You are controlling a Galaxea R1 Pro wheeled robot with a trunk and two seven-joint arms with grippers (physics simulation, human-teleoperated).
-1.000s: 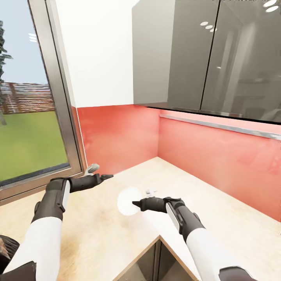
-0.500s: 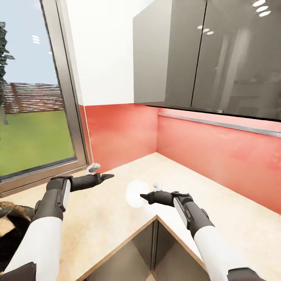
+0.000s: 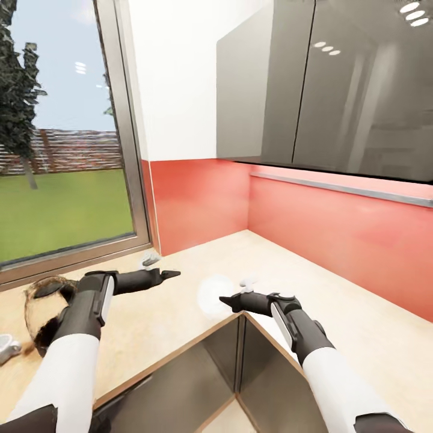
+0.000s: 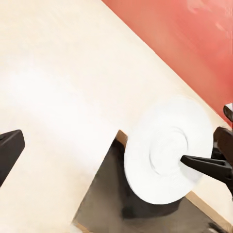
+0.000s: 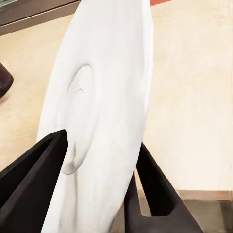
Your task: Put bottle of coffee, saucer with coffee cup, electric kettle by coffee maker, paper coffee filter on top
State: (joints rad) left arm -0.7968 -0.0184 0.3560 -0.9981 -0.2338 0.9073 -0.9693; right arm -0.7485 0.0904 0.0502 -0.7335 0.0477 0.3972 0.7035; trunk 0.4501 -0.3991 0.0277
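Head view: dark rounded obj (image 3: 45,307) at left is part-hidden behind the left arm, too blurred to ID. Small whitish thing (image 3: 7,349) cut off by left edge. Tiny grey-white item (image 3: 150,259) by the window frame too small to tell. Right wrist view: saucer (image 5: 104,111) cut off at top & bottom.

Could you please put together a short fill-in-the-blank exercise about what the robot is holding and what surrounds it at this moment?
1. The right gripper is shut on the white ____.
2. The wall behind the kitchen countertop is coloured ____.
3. The left gripper holds ____.
4. Through the window at the head view's left, a lawn and a ____ fence show.

Missing words: saucer; red; nothing; brick
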